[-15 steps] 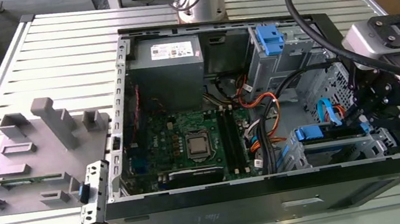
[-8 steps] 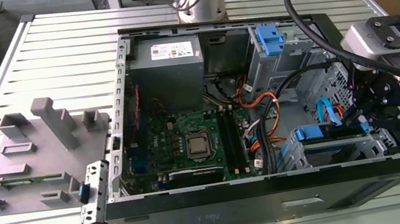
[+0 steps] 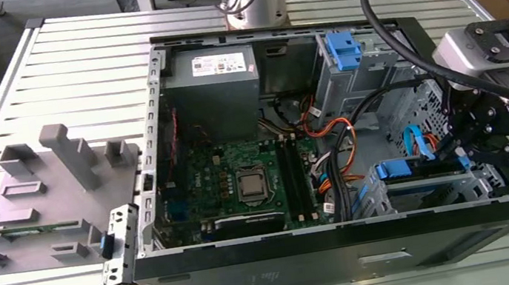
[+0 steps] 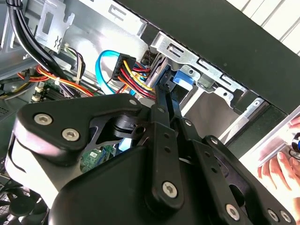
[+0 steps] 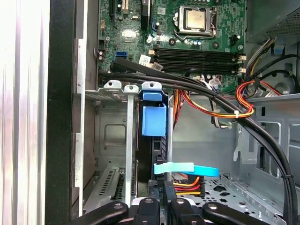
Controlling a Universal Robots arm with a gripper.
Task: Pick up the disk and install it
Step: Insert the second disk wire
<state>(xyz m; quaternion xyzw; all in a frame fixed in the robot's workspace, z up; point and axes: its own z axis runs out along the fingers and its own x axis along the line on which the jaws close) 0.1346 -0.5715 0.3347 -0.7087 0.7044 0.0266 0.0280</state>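
The gripper (image 3: 490, 143) hangs over the open computer case (image 3: 253, 277), its fingers (image 5: 157, 206) drawn narrow around the rear edge of the disk (image 5: 153, 119), which stands on edge in the drive cage (image 5: 115, 126) directly ahead of them.

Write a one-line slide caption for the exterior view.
Gripper lowered over the drive cage at the open computer case's corner, motherboard exposed.

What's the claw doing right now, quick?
Claw: closed; it sits right by the disk in the drive bay.
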